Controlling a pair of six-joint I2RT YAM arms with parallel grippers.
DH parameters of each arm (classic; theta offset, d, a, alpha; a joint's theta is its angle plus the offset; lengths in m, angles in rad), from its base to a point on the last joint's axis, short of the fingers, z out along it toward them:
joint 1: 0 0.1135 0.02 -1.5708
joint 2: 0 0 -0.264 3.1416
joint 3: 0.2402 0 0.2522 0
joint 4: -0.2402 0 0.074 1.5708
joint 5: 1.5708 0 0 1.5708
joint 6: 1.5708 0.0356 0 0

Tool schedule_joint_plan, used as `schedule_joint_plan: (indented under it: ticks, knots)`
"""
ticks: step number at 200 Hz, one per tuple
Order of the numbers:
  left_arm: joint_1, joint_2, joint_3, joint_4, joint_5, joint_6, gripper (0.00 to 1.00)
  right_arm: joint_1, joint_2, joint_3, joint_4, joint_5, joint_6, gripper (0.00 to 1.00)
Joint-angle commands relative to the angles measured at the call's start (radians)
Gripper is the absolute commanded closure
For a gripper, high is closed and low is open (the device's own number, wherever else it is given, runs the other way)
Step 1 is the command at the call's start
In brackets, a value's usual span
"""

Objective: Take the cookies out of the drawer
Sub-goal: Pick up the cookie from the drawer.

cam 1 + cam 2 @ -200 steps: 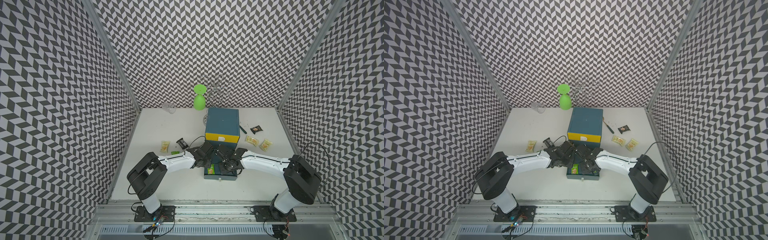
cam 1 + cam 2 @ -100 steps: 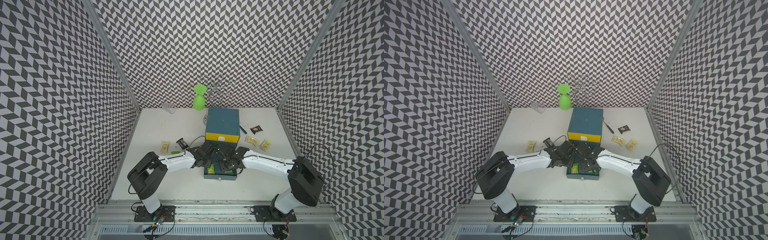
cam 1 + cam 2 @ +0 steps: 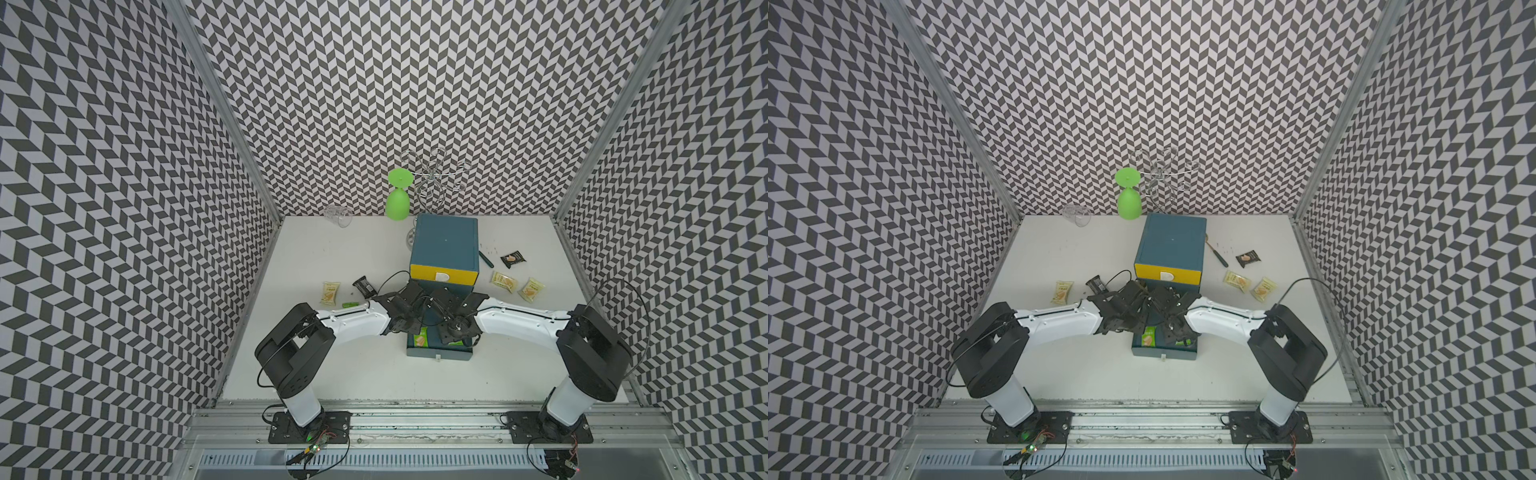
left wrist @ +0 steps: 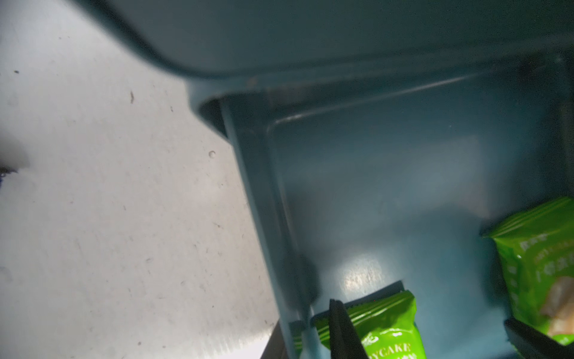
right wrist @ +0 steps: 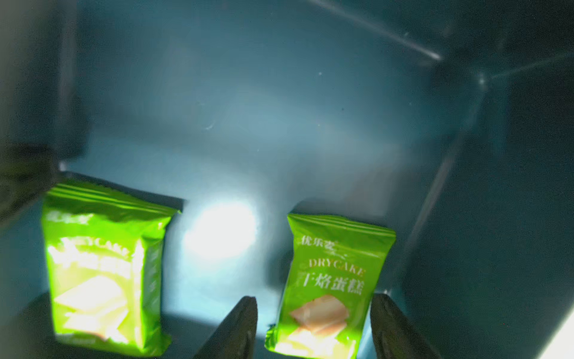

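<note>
Your right gripper (image 5: 313,298) stands open astride one green packet (image 5: 332,264) in the drawer (image 5: 279,108); your left gripper (image 4: 421,311) is partly open, holding the drawer's left side wall.

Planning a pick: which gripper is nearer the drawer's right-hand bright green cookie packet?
Right. The right gripper straddles that packet; the left gripper is by the other green packet.

White table (image 3: 374,374), centre: blue drawer cabinet (image 3: 444,245); rear: wire rack (image 3: 430,179), clear glass (image 3: 338,215) on its side. Left side: pale yellow cookie packet (image 3: 330,292), small black cookie packet, green stick (image 3: 350,304). Right side: dark pen (image 3: 485,258), black cookie packet (image 3: 513,258), two yellow cookie packets (image 3: 504,281) (image 3: 531,289)
</note>
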Motion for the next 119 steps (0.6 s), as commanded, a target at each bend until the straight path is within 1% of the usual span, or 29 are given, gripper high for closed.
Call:
schedule_joint_plan:
  ticks: [1, 43, 81, 119]
  knots:
    - [-0.013, 0.023, 0.032, 0.065, -0.011, 0.001, 0.79, -0.006, 0.040, 0.013, 0.047, 0.019, 0.004, 0.37]
    - [-0.013, 0.031, 0.033, 0.073, -0.009, 0.002, 0.79, -0.007, 0.083, 0.014, 0.083, -0.018, -0.005, 0.38]
    - [-0.012, 0.035, 0.030, 0.079, -0.006, 0.001, 0.80, -0.005, 0.061, 0.011, 0.146, -0.093, -0.010, 0.39]
    - [-0.013, 0.033, 0.029, 0.076, -0.009, 0.001, 0.80, -0.006, 0.011, 0.036, 0.110, -0.047, -0.007, 0.39]
